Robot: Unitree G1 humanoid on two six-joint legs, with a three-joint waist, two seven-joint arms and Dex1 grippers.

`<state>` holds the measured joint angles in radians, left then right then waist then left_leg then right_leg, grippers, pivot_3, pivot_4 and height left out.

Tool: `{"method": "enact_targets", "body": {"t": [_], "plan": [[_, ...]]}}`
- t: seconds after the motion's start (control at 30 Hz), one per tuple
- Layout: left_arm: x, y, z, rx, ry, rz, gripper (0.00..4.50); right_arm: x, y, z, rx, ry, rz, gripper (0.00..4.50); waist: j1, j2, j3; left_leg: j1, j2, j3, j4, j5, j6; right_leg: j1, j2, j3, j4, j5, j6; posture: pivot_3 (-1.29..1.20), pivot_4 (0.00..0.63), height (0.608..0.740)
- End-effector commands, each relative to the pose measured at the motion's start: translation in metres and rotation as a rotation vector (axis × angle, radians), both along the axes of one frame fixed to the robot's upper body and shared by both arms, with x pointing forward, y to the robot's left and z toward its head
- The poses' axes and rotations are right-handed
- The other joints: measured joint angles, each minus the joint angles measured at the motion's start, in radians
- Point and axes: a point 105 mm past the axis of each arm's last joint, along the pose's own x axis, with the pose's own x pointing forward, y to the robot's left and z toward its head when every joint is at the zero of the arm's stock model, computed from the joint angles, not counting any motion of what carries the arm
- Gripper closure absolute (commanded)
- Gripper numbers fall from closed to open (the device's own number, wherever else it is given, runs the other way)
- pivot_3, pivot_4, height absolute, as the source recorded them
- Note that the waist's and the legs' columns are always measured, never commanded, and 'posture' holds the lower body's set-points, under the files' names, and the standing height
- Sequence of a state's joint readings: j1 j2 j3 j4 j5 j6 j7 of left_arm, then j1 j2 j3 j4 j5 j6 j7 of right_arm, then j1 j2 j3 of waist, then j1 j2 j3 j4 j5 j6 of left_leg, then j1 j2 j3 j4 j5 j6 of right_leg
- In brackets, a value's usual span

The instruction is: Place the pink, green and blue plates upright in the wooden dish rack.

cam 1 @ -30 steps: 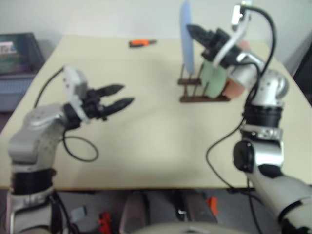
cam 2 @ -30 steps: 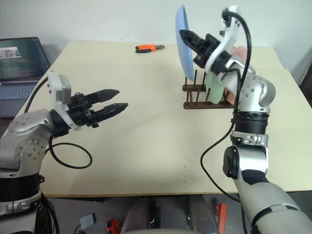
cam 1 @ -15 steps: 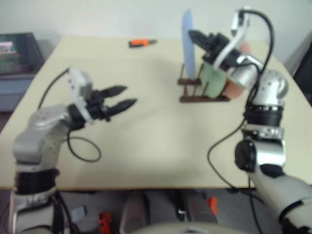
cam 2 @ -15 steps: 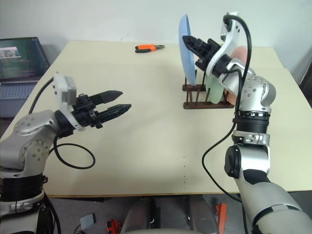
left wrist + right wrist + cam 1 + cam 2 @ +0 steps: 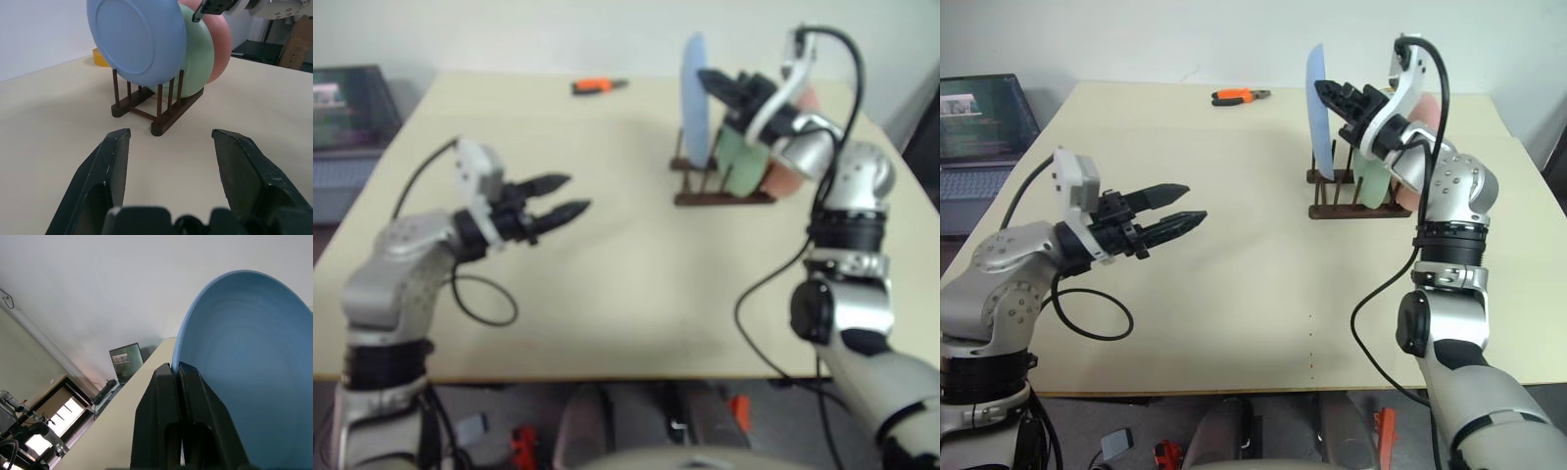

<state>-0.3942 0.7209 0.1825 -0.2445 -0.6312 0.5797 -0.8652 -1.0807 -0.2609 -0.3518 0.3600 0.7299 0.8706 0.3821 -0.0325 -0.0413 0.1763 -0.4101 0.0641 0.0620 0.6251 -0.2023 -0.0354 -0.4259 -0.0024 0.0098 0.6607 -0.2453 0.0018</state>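
The wooden dish rack (image 5: 1355, 210) stands at the far right of the table. In it the green plate (image 5: 1367, 172) and the pink plate (image 5: 222, 44) stand upright to the right of the blue plate (image 5: 1319, 110). The blue plate is upright in the leftmost slot, its lower edge down between the pegs. My right gripper (image 5: 1324, 88) is shut on the blue plate's top rim, and the right wrist view shows the fingers (image 5: 166, 382) pinching it. My left gripper (image 5: 1195, 202) hovers open over the table's left half, pointing at the rack, with nothing between its fingers (image 5: 115, 156).
Orange pliers (image 5: 1242, 95) lie at the table's far edge. A laptop (image 5: 979, 117) sits off the table's left side. A yellow tape roll (image 5: 100, 56) lies behind the rack. Bare tabletop (image 5: 1263, 274) stretches between my left gripper and the rack.
My right gripper has sunk a little with the blue plate, which now stands lower and straighter between the rack's pegs. My left gripper has stayed open and in place.
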Motion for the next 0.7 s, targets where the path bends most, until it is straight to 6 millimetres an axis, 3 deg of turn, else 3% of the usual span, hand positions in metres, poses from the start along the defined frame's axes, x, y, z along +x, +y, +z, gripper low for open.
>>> {"method": "enact_targets", "body": {"t": [0.03, 0.33, 0.43, 0.7], "plan": [[-0.0035, -0.0048, 0.0081, 0.022, -0.046, -0.018, 1.59, -0.0031, -0.0091, 0.0202, 0.038, -0.046, -0.009, 4.50, 0.000, 0.000, 0.000, 0.000, 0.000, 0.000, 0.000, 0.000, 0.000, 0.000, 0.000, 0.000, 0.000, 0.000, 0.000, 0.00, 0.150, 0.740], [-0.0026, -0.0053, 0.0073, 0.029, -0.045, -0.017, 1.59, -0.0033, -0.0101, 0.0169, 0.025, -0.025, 0.001, 4.50, 0.000, 0.000, 0.000, 0.000, 0.000, 0.000, 0.000, 0.000, 0.000, 0.000, 0.000, 0.000, -0.001, 0.000, 0.000, 0.00, 0.150, 0.740], [-0.0026, -0.0058, 0.0070, 0.029, -0.044, -0.017, 1.55, -0.0024, -0.0107, 0.0159, 0.018, -0.024, -0.006, 3.87, 0.000, 0.000, 0.000, 0.000, 0.000, 0.000, 0.000, 0.000, 0.000, 0.000, 0.000, 0.000, -0.001, 0.000, 0.000, 0.00, 0.150, 0.740], [-0.0031, -0.0064, 0.0057, 0.033, -0.042, -0.016, 1.55, -0.0021, -0.0098, 0.0154, -0.011, -0.042, -0.014, 1.19, 0.000, 0.000, 0.000, 0.000, 0.000, 0.000, -0.001, 0.000, 0.000, 0.000, 0.000, 0.000, -0.001, 0.000, 0.000, 0.00, 0.150, 0.740]]}}
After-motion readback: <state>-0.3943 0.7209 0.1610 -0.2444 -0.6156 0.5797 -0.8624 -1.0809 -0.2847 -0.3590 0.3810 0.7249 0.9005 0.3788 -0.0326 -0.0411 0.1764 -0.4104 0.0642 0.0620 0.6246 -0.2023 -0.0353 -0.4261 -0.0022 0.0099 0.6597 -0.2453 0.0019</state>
